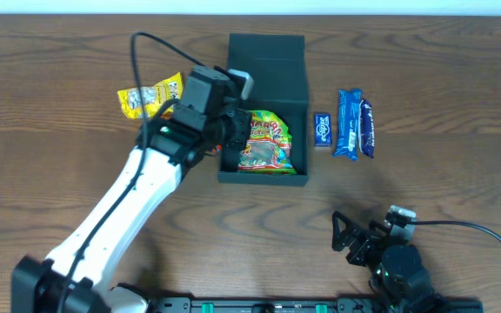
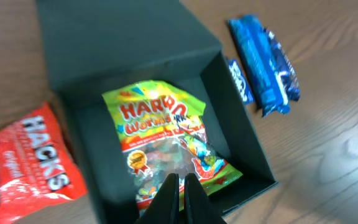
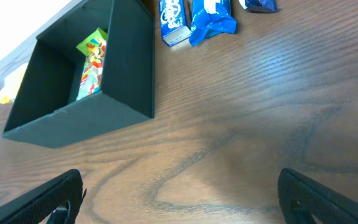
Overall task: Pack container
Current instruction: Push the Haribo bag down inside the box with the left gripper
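One bag (image 1: 268,143) lies in the container (image 1: 263,178) by the far edge's middle. The left gripper (image 2: 180,186) hangs closed over it, and the right gripper (image 1: 344,239) gapes idle at the front edge. Next, probably: lift out and fetch the red packet (image 2: 30,155).

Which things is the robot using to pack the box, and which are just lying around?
For the job: box, gummy bag inside it, left gripper; probably next: yellow packet, red bag, blue packets.
Just lying about: no stray things I can see; right gripper sits idle, open.
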`<move>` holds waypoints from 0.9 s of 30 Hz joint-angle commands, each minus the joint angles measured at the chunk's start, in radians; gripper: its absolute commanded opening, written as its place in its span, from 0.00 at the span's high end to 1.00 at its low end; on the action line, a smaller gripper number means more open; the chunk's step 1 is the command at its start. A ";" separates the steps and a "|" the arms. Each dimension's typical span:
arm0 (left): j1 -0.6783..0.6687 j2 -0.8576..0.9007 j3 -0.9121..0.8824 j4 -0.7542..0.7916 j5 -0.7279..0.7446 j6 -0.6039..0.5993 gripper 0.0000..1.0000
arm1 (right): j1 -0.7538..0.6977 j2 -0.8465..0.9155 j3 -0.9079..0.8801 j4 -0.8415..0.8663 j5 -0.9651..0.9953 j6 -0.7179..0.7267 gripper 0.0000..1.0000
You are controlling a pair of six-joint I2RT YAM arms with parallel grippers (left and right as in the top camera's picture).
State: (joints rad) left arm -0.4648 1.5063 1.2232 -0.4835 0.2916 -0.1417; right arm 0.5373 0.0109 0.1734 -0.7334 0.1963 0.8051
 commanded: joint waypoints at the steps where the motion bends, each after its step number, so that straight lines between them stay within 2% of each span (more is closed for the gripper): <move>1: -0.020 0.067 -0.003 0.022 0.016 -0.016 0.94 | 0.006 -0.006 -0.005 0.000 -0.003 0.010 0.01; 10: -0.110 0.275 -0.003 0.143 0.023 -0.016 0.94 | 0.006 -0.006 -0.005 0.000 -0.014 0.010 0.01; 19: -0.140 0.391 -0.003 0.198 0.011 -0.016 0.94 | 0.006 -0.006 -0.005 -0.003 -0.021 0.010 0.01; 27: -0.140 0.458 -0.003 0.216 -0.093 -0.019 0.94 | 0.006 -0.006 -0.005 -0.003 -0.021 0.010 0.01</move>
State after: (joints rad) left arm -0.6041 1.9369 1.2228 -0.2726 0.2531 -0.1577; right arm 0.5373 0.0109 0.1734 -0.7353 0.1745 0.8051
